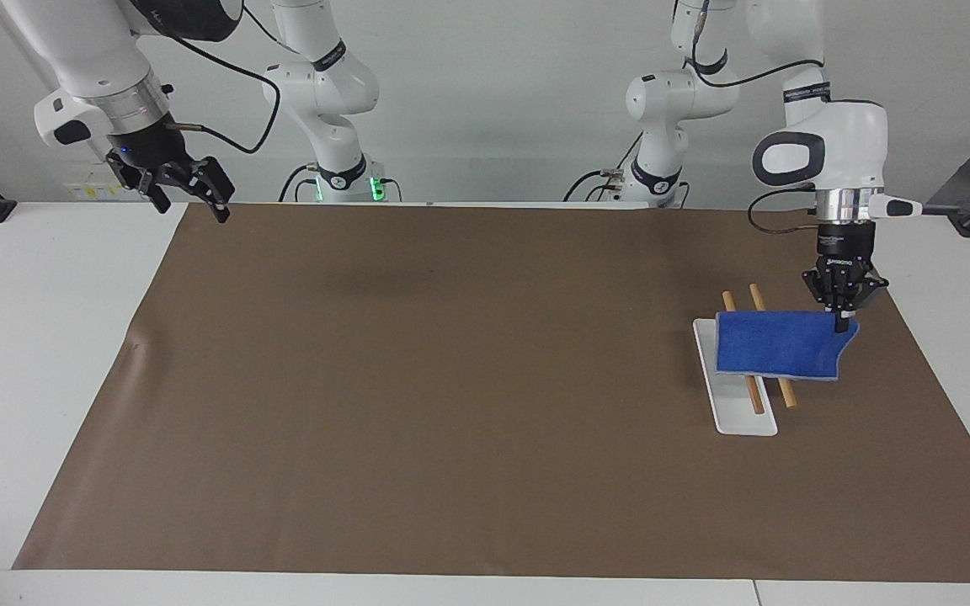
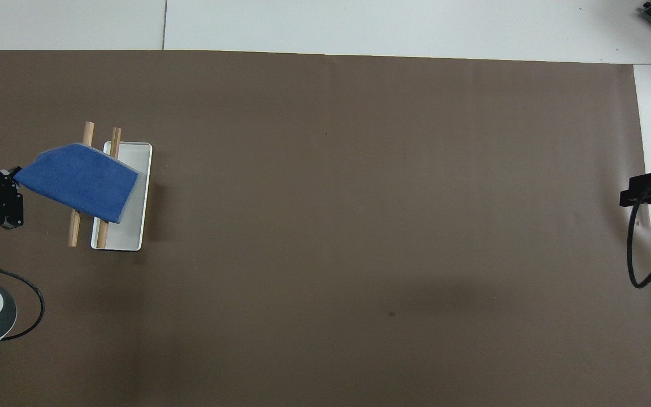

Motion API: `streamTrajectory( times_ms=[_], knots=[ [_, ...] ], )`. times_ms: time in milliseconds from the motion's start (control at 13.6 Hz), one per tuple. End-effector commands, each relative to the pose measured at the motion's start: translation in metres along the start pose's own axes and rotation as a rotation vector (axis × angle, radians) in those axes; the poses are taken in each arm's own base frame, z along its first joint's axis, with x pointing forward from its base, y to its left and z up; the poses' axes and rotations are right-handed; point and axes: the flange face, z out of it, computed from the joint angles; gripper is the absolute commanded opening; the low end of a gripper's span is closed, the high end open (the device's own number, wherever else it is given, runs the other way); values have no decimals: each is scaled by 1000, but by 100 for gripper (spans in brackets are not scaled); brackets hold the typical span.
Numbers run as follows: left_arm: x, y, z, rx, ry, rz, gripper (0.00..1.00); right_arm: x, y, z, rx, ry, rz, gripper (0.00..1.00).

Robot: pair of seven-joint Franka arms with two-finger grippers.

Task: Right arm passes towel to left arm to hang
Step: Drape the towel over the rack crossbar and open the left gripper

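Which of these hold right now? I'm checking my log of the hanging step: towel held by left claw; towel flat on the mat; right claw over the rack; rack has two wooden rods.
1. The left claw grips a corner of the towel. True.
2. The towel lies flat on the brown mat. False: it hangs draped over the rack.
3. The right claw is over the rack. False: it waits in the air at the right arm's end of the table.
4. The rack has two wooden rods on a white base. True.
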Motion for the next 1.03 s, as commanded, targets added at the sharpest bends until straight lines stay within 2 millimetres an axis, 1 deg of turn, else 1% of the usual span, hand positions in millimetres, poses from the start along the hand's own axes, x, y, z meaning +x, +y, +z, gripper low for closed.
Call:
streamTrajectory(
  times_ms=[0,74,221,369,517,590,812,959],
  knots=[
    [2,-4,0,12,2,-64,48,-6,1,0,16,20,7,100],
    [2,-3,-1,11,2,-74,50,-6,1,0,16,20,7,100],
    [4,-3,0,10,5,-82,65,-6,1,1,16,18,7,100],
    [12,0,-1,9,13,-94,71,-6,1,2,16,16,9,100],
    [18,2,-2,14,17,-103,83,-7,-1,2,16,16,9,100],
    [19,1,-1,22,16,-106,87,-7,-1,2,18,15,12,100],
    [20,3,-4,18,15,-109,94,-8,-1,2,18,15,6,100],
    [16,11,-5,21,1,-100,97,-8,-1,2,18,16,6,100]
  ],
)
